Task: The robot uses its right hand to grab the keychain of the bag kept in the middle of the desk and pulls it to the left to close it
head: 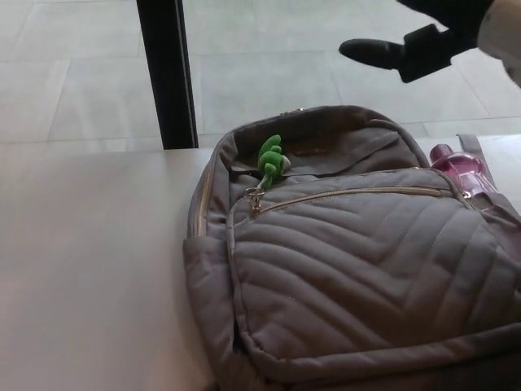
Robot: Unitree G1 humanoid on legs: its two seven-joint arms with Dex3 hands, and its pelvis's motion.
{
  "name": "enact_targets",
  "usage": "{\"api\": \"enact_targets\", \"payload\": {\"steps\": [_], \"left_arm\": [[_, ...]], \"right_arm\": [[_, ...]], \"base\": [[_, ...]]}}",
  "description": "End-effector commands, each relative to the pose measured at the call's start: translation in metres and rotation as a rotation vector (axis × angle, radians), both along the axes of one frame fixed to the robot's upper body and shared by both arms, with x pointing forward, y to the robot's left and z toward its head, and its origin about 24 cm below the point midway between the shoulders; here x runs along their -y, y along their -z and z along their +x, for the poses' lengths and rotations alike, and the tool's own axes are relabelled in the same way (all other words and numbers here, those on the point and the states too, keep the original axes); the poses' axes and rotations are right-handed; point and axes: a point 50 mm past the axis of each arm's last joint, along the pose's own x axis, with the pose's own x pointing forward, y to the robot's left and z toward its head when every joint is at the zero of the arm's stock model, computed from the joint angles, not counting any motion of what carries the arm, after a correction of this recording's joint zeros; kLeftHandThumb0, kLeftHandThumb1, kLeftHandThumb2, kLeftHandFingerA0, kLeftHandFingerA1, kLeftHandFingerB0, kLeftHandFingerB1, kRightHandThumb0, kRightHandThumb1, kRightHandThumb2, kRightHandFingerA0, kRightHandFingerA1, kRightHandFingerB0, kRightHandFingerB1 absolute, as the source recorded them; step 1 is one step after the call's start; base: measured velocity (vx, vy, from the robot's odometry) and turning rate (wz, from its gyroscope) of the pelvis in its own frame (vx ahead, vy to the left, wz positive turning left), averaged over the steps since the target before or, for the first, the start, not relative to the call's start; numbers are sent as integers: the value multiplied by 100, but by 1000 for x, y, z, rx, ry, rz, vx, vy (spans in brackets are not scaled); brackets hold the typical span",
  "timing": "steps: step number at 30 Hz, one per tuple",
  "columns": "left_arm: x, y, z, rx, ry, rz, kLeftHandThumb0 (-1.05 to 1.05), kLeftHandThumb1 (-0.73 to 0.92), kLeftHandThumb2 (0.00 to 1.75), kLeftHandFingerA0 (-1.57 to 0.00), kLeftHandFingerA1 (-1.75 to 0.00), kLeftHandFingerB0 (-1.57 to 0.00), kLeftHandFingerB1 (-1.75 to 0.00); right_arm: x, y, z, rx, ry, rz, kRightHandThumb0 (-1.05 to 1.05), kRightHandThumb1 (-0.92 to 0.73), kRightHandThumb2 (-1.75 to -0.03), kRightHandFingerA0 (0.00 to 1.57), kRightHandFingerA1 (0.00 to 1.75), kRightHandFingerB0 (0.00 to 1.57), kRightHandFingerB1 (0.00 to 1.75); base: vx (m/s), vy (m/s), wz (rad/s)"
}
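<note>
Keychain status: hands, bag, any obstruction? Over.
Right robot hand open, raised clear of the bag; left robot hand not in view. Green keychain hanging free at the bag's top left. Nothing covering it.

A grey quilted bag [358, 261] lies flat on the desk [81, 269], front face up, its top toward the far edge and its bottom at the near edge, right of the middle. The green keychain [270, 159] sits at the left end of the front pocket's zip, standing up from the fabric. Just below it, the front pocket's zip [358, 194] runs closed, with its metal pull [255, 199] at the left end.
</note>
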Motion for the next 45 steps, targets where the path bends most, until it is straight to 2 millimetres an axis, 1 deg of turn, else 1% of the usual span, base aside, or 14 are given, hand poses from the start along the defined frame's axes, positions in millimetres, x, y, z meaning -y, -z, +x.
{"api": "enact_targets", "payload": {"steps": [1, 8, 14, 24, 28, 37, 45], "left_arm": [[-16, -7, -12, -16, 0, 45, -105, 51, 99, -80, -118, -67, -108], [-20, -7, -25, -36, -8, 45, -105, 51, 99, -80, -118, -67, -108], [-20, -7, -26, -38, -16, 37, -105, 51, 99, -80, -118, -67, -108], [-18, -5, -27, -43, -21, 27, -105, 51, 99, -80, -118, -67, -108], [-24, -8, -29, -44, -29, 38, -105, 51, 99, -80, -118, -67, -108], [-24, -7, -31, -46, -35, 36, -105, 51, 99, -80, -118, -67, -108], [-31, -10, -36, -52, -45, 45, -105, 51, 99, -80, -118, -67, -108]], "right_arm": [[-5, -8, -9, -50, -84, -15, -105, -91, -68, 0, 0, 0, 0], [-13, -2, -11, -70, -99, -17, -105, -91, -68, 0, 0, 0, 0], [-19, -4, -11, -71, -104, -25, -105, -91, -68, 0, 0, 0, 0], [-23, -4, -11, -74, -105, -35, -105, -91, -68, 0, 0, 0, 0], [-26, -1, -9, -77, -111, -25, -105, -91, -68, 0, 0, 0, 0], [-29, -1, -8, -80, -117, -26, -105, -91, -68, 0, 0, 0, 0], [-35, 2, -7, -85, -127, -18, -105, -91, -68, 0, 0, 0, 0]], "base": [[0, 0, 0], [0, 0, 0], [0, 0, 0], [0, 0, 0], [0, 0, 0], [0, 0, 0], [0, 0, 0]]}}
